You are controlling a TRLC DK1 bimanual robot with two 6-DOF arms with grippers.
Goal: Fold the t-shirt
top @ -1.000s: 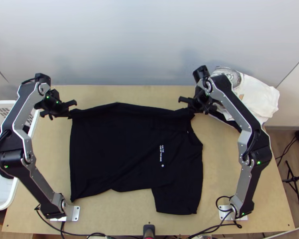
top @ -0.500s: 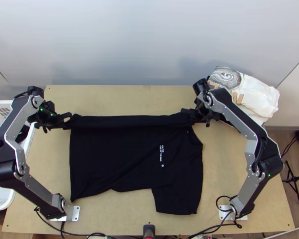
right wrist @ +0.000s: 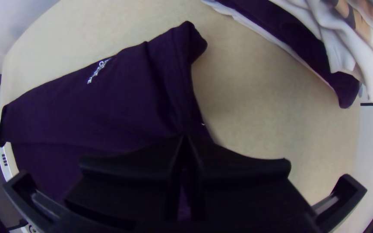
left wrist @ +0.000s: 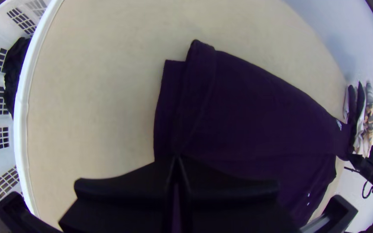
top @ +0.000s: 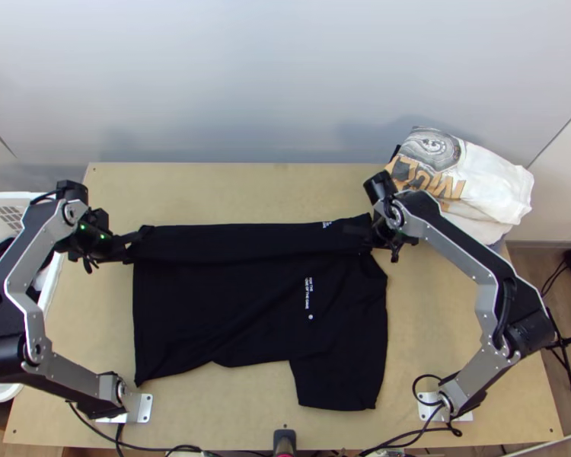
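Black t-shirt (top: 209,312) | fold (top: 240,242) drawn nearer, second print (top: 326,225) showing | both jaws grasping it

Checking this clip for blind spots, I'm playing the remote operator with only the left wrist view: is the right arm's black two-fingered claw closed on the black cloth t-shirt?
Observer: Yes, the right wrist view shows the right claw shut on the t-shirt, near its collar.
Operator: And how does the sleeve closest to the table's near edge lie?
Observer: Spread out on the light wooden table, as the top view shows.
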